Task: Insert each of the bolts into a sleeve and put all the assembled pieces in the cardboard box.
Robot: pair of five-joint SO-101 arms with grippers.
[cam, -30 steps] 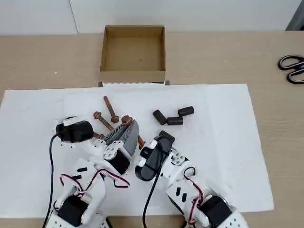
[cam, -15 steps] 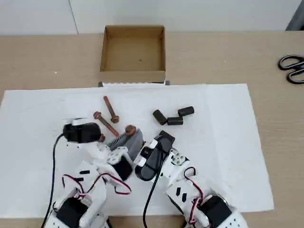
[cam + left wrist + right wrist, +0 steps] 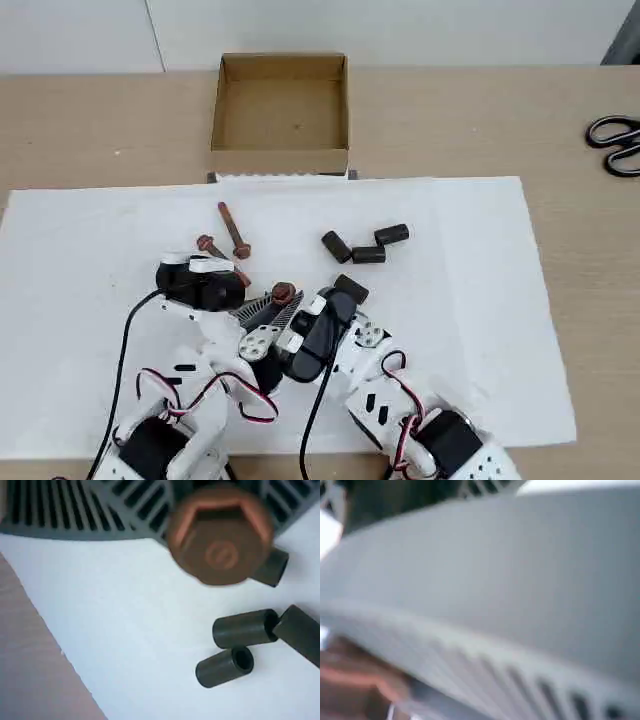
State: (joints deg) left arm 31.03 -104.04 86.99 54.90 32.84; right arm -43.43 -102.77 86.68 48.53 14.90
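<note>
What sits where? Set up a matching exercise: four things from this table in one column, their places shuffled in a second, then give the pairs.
Things
1. open brown cardboard box
2. black-handled metal scissors
3. three short black cylindrical sleeves
4. rust-brown hex-headed bolt nearest the arms

Places
A. gripped in the left end effector
B. loose in a cluster on the white paper sheet
C. on the bare wooden table, far right in the high view
D. on that table beyond the paper's far edge, empty

Pairs: 1-D, 2-C, 3-B, 4-A
</note>
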